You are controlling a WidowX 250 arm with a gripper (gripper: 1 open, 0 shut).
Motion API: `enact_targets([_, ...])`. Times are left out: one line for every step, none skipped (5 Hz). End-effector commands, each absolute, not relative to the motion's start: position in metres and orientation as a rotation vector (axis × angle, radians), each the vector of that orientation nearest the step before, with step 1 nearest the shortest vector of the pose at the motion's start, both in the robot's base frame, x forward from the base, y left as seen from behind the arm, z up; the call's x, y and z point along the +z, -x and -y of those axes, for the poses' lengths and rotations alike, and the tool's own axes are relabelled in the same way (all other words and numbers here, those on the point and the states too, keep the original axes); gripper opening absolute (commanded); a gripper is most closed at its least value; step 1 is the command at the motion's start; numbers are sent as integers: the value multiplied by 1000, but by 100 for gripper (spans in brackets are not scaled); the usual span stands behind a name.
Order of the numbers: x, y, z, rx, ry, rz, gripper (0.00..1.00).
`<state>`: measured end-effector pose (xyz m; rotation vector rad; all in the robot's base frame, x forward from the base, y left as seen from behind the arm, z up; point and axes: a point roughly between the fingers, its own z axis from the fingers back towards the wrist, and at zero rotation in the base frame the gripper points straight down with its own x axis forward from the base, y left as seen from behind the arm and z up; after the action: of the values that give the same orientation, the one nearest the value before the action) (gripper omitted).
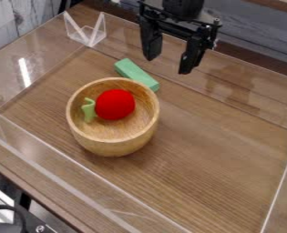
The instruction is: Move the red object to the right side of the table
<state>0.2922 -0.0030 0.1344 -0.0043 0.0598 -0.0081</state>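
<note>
One red object [115,105] below-left of gripper [168,60]

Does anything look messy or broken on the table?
Nothing looks broken or spilled. The red object sits inside the wooden bowl, which stands upright on the table. The green block lies flat behind the bowl. The gripper hangs open above, holding nothing.

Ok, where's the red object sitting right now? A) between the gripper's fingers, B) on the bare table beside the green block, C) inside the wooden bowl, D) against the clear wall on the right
C: the red object rests inside the wooden bowl, while the open gripper hangs above and behind it, holding nothing.
</note>
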Motion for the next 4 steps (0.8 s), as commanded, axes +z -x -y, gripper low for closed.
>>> enact_targets([128,-290,1,-19,4,-80,100])
enact_targets([122,-274,-11,-101,13,-94,100])
enact_targets([114,-261,-23,-70,16,-90,100])
enact_targets([109,-255,-37,-45,5,-87,100])
